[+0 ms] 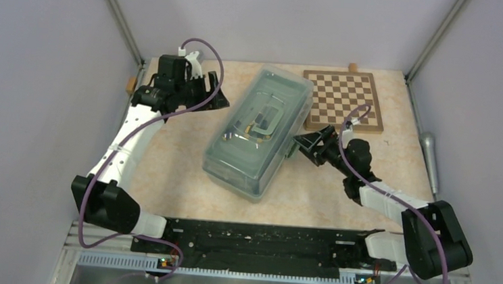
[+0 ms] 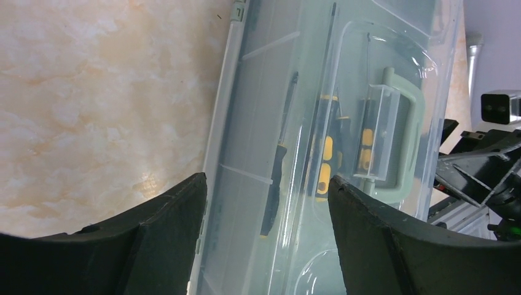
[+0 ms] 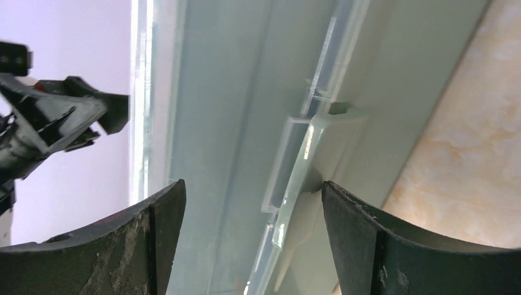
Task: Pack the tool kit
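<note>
The pale-green toolbox (image 1: 256, 132) lies slantwise mid-table with its translucent lid shut. Through the lid in the left wrist view (image 2: 344, 74) I see yellow-black screwdrivers (image 2: 325, 166) and the pale-green carry handle (image 2: 408, 129). Pliers and tape measure cannot be made out. My left gripper (image 1: 221, 101) is open and empty at the box's far-left side, its jaws (image 2: 267, 180) over the lid's edge. My right gripper (image 1: 301, 144) is open and empty at the box's right side, the tip of one jaw against the opened-out pale-green latch (image 3: 310, 160).
A wooden chessboard (image 1: 344, 98) lies at the back right, next to the box's far end. A grey cylindrical object (image 1: 429, 156) lies along the right table edge. Grey walls close in the left, back and right sides.
</note>
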{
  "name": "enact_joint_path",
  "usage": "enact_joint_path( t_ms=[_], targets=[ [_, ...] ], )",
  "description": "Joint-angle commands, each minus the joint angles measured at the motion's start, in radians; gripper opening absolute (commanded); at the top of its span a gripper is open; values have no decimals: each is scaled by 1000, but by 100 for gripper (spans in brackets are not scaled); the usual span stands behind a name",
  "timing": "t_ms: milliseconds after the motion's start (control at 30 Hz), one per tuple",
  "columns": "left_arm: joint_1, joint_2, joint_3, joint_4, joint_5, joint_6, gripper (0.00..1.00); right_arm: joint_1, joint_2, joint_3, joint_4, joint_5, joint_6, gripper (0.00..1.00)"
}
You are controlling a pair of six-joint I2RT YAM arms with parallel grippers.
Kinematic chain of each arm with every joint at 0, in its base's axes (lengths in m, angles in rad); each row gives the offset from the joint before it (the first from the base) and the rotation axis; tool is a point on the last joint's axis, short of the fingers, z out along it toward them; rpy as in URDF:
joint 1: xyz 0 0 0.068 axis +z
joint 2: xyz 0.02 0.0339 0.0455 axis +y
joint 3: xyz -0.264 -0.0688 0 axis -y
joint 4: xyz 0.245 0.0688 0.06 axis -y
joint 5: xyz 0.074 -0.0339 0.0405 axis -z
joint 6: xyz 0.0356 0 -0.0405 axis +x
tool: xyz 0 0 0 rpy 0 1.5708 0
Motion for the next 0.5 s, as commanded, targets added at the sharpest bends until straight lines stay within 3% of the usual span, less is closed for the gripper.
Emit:
enact_joint_path(
  t_ms=[0, 133, 467],
  targets=[
    [-13, -21, 45, 7, -30, 19, 77, 7, 28, 21, 201, -63, 21, 80],
    [-38, -15, 47, 4, -41, 22, 75, 10, 60, 15, 274, -73, 52, 79],
    [-74, -8, 54, -4, -70, 30, 68, 16, 73, -28, 299, -38, 64, 66]
  ],
)
